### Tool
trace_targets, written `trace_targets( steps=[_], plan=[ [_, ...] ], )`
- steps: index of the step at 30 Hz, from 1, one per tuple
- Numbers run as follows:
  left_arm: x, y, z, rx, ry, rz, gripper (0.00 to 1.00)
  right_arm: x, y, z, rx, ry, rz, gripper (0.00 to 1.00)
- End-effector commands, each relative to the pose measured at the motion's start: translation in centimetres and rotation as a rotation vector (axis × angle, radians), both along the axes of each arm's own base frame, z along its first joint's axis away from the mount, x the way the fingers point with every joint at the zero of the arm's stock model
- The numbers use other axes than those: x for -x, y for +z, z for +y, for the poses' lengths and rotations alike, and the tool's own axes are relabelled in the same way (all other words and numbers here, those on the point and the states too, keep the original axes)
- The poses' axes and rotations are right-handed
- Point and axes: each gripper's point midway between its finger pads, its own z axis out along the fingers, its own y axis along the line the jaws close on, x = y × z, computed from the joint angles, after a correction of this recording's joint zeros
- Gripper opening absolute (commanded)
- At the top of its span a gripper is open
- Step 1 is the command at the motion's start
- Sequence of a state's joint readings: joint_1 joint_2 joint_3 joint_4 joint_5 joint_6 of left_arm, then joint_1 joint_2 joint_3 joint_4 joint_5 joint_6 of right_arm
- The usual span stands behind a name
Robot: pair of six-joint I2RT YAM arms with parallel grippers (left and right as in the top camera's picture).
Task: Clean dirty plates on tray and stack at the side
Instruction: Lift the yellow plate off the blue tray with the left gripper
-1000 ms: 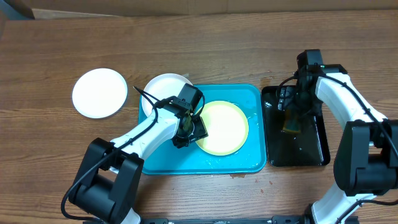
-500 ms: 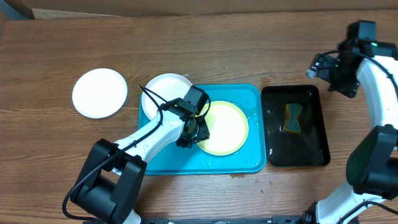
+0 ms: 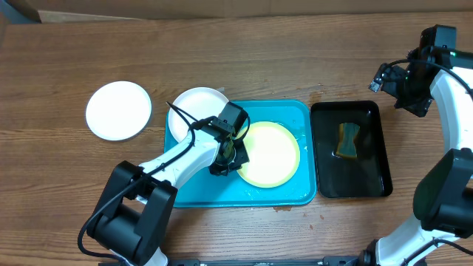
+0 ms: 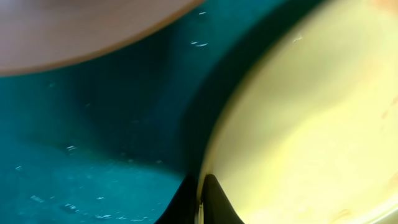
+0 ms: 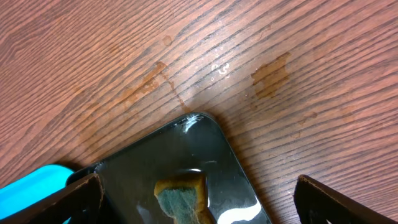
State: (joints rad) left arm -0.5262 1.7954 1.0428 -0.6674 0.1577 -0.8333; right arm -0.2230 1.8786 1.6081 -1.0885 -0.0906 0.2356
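On turquoise tray (image 3: 277,192): yellow plate (image 3: 270,154) being pinched at rim by left gripper (image 3: 228,157). Beside: white plates (image 3: 118,110), (image 3: 194,108), unstacked. Right gripper (image 3: 403,83) spread wide, idling, sponge (image 3: 347,140) resting on black tray (image 3: 355,181).

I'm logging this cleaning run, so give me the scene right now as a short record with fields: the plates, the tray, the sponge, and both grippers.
yellow plate: lying in the turquoise tray, left rim between the left gripper's fingers
white plate near tray: overlapping the tray's upper-left corner
white plate apart: alone on the table, left of the tray
sponge: lying in the black tray, untouched
left gripper: shut on the yellow plate's edge
right gripper: open, empty, above the table beyond the black tray's far right corner
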Motion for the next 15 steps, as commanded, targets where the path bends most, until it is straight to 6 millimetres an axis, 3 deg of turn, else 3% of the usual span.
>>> trace_targets(
  steps=[1,9,15],
  plan=[
    [-0.1,0.2,-0.4,0.026,-0.059,0.009,0.04,-0.2,0.8,0.0,-0.004,-0.008,-0.025,1.00],
    [-4.5,7.5,0.6,-0.043,-0.145,-0.162,0.04,-0.2,0.8,0.0,-0.005,-0.008,-0.026,1.00],
    [-6.4,12.0,0.3,-0.050,-0.229,-0.235,0.04,-0.2,0.8,0.0,-0.004,-0.008,-0.025,1.00]
  ],
)
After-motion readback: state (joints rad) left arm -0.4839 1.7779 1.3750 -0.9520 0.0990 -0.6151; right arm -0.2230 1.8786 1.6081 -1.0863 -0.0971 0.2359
